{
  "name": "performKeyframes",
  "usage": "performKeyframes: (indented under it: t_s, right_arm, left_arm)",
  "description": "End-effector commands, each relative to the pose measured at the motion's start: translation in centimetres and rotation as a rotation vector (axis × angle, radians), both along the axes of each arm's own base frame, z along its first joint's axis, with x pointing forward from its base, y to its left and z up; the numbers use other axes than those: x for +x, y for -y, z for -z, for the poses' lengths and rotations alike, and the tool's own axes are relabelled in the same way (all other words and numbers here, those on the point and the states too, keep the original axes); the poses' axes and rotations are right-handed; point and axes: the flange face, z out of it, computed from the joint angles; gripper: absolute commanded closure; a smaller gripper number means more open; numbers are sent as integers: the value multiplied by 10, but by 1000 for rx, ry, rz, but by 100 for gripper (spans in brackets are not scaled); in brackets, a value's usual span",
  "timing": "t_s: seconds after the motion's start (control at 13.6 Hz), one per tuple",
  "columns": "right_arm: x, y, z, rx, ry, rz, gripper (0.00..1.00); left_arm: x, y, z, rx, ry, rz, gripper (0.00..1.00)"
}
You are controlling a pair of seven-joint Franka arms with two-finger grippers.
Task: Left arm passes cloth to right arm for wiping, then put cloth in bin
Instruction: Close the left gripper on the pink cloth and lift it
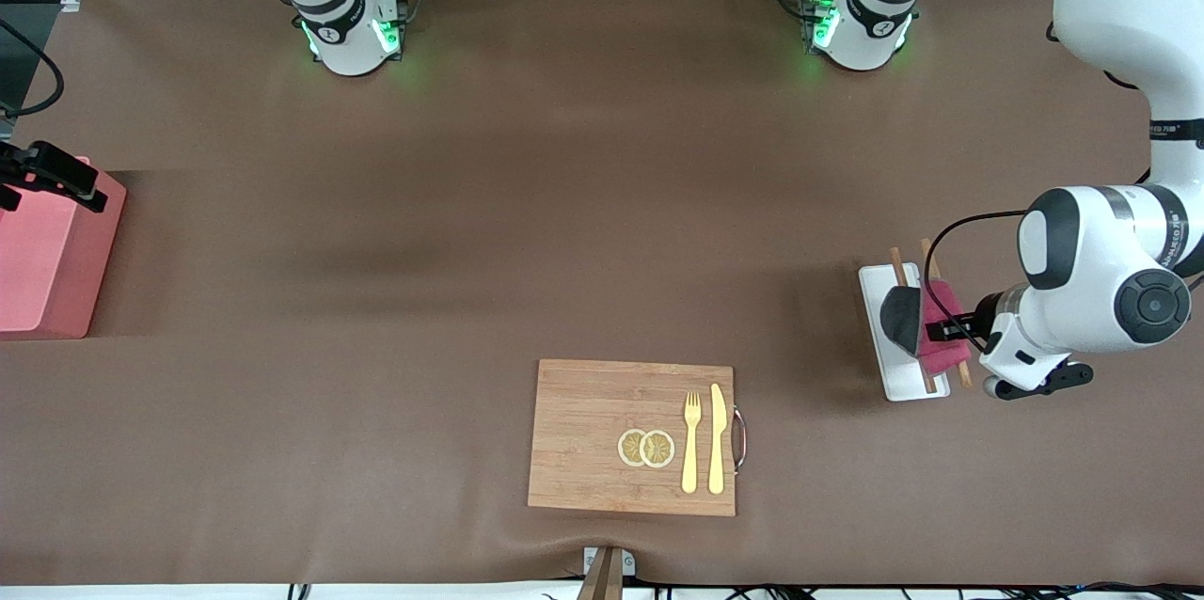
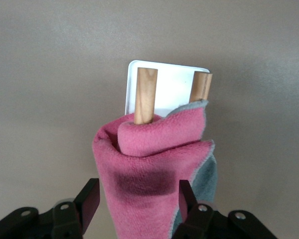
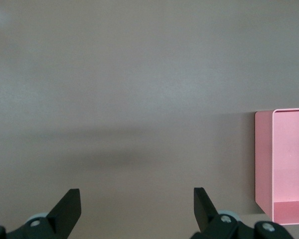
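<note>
The crimson-pink cloth (image 1: 943,337) with its dark grey part lies bunched on two wooden sticks (image 1: 903,273) over a flat white tray (image 1: 894,374) at the left arm's end of the table. My left gripper (image 1: 933,331) is open, with one finger on each side of the cloth (image 2: 154,149); one finger (image 2: 185,196) touches it and the other (image 2: 89,198) stands a little apart. My right gripper (image 1: 56,175) is open and empty, up over the table-side wall of the salmon-pink bin (image 1: 42,261). The bin (image 3: 284,164) also shows in the right wrist view beside that gripper (image 3: 137,209).
A wooden cutting board (image 1: 583,435) lies near the front edge mid-table, with two lemon slices (image 1: 647,448), a yellow fork (image 1: 691,440) and a yellow knife (image 1: 717,438) on it. The tray (image 2: 172,84) and both sticks (image 2: 145,94) show in the left wrist view.
</note>
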Motion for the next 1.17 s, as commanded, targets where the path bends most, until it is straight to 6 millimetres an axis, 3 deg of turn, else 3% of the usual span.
performKeyframes:
  t_s: [0.0, 0.51, 0.88, 1.03, 1.1]
  right_arm:
    - [-1, 2, 2, 15, -9, 9, 0]
    - [-3, 4, 2, 16, -19, 12, 0]
    - [-2, 2, 3, 17, -24, 9, 0]
    - [-2, 2, 3, 17, -24, 9, 0]
    - [-2, 2, 3, 17, -24, 9, 0]
  left_arm:
    - [4, 1, -1, 21, 10, 20, 39]
    - [4, 1, 0, 21, 8, 21, 61]
    - [4, -1, 7, 20, -3, 21, 85]
    - [5, -1, 8, 20, -3, 23, 100]
    - [5, 0, 6, 20, 0, 24, 100]
